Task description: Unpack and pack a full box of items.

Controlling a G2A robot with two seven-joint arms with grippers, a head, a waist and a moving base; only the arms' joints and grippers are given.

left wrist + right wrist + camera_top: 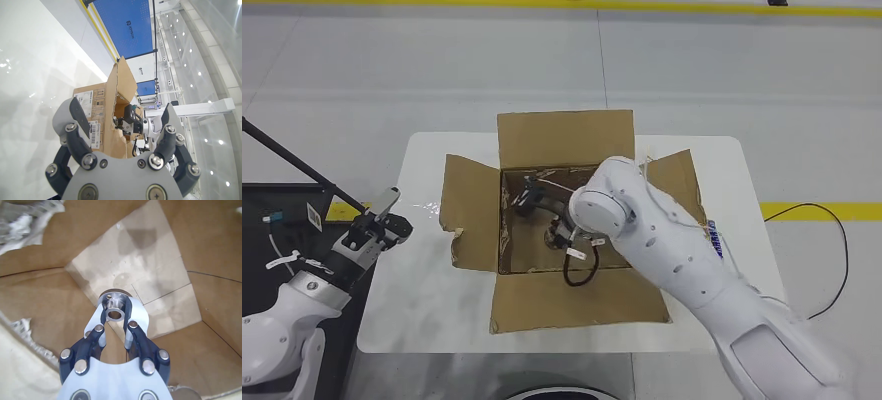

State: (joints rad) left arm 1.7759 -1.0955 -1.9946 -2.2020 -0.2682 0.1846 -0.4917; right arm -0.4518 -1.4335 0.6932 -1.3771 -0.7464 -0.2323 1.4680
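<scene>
I'm seeing a plain brown box (564, 140) on the white table (412, 310), white labels (86, 97) with black barcodes on the box's side, and a shiny silver flange (114, 313) inside it in my white-and-black right gripper (115, 305).

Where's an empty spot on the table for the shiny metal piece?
Bare table lies between the left flap of the box and the left gripper, and beyond the right flap. Inside the box is only the right gripper, holding the metal piece there.

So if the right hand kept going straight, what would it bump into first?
Probably the bare box floor. The right hand points down at it, shut on a metal part, which would likely touch first.
</scene>
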